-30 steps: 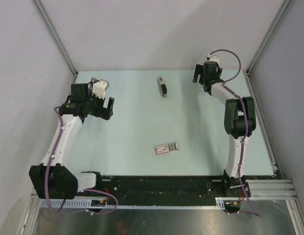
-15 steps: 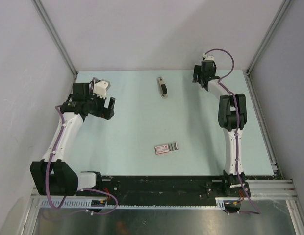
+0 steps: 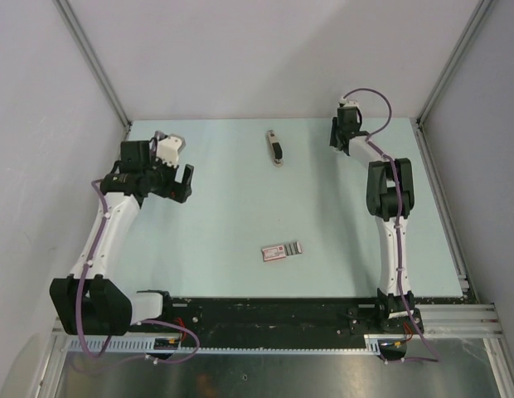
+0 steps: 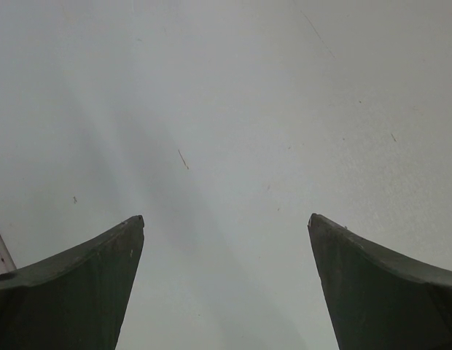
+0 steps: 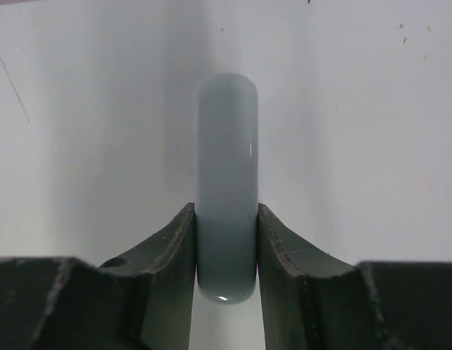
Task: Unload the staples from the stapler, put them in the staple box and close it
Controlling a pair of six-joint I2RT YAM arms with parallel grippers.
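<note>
Your right arm is reaching lower over the far right of the table than a second ago, with its elbow drawn in. Your left arm, the stapler and the box are sitting where they were. Your right gripper (image 5: 226,208) is clamping a glossy, pale blue-grey round-ended bar (image 5: 226,146). In the right wrist view both dark fingers (image 5: 178,248) are pressing against its long sides, and its domed end is sticking out past the fingertips over the table. You cannot tell from these views what that bar is, and it is not showing in the overhead view.

Your left gripper (image 4: 226,226) is hanging released over the left side of the pale green-blue table (image 3: 224,215). Its two dark fingers are standing wide apart, with table surface showing between them.

The small slim stapler (image 3: 275,149), black top over a pale beige base, is lying at the far middle of the table. It is pointing lengthwise toward the back wall, well apart from both grippers. The staples are too small to be told apart from it in the overhead view.

A flat pink-and-grey rectangular box (image 3: 282,250) is lying nearer you, roughly at the middle of the table and well apart from the stapler.
</note>
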